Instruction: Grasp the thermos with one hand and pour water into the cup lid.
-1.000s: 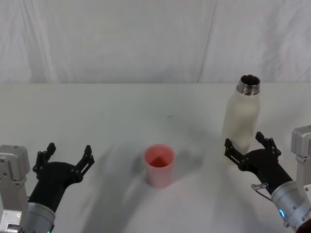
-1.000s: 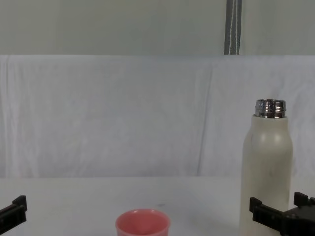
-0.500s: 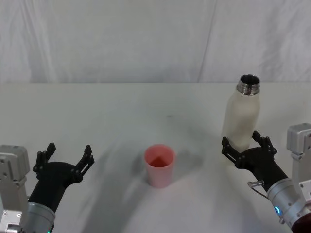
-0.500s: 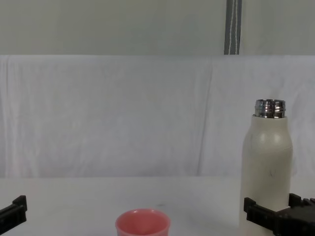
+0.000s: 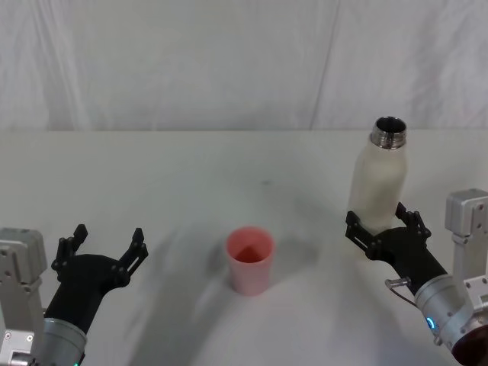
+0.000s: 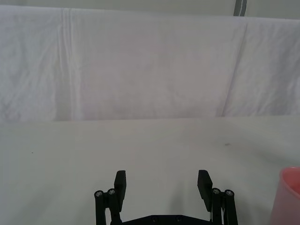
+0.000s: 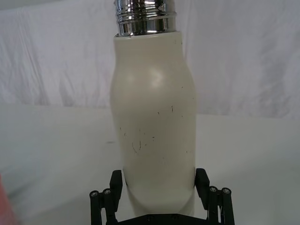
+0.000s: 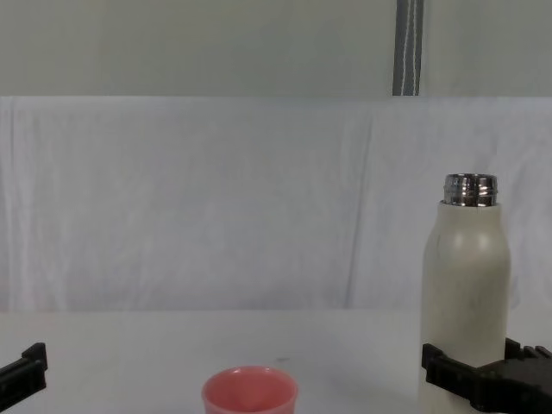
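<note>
- Setting: white table (image 5: 191, 164), draped white cloth behind.
- Thermos (image 5: 379, 179): upright at the table's right side, long axis vertical, neck uncapped.
- Right gripper (image 5: 381, 229): jaws spread wide, straddling the thermos's lower body, holding nothing yet.
- Cup lid (image 5: 249, 259): centre, well left of the thermos.
- Left gripper (image 5: 104, 248): open, empty, parked at near left.

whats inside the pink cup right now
From the head view, the cup lid shows only its pink inner wall and floor; no water is visible. The thermos beside it stands upright, its contents hidden.
</note>
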Available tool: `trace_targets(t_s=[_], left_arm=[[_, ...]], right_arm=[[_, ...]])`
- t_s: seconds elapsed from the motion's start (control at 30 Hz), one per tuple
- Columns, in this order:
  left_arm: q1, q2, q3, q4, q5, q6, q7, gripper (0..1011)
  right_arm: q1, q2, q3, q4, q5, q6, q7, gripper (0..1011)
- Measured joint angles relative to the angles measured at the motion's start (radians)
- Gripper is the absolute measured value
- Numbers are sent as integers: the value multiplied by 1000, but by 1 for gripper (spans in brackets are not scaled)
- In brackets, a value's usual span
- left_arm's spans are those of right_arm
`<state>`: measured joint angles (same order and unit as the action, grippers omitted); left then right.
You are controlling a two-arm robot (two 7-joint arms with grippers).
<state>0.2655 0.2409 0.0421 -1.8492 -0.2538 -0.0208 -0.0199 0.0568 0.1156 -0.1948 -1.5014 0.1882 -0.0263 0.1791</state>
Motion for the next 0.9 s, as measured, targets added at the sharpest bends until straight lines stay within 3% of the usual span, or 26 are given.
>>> trace_targets(t_s=[0.9], left_arm=[[0, 0, 0, 0, 0, 0, 0, 1001]], right_arm=[[39, -5, -12, 42, -8, -3, 2, 1003]])
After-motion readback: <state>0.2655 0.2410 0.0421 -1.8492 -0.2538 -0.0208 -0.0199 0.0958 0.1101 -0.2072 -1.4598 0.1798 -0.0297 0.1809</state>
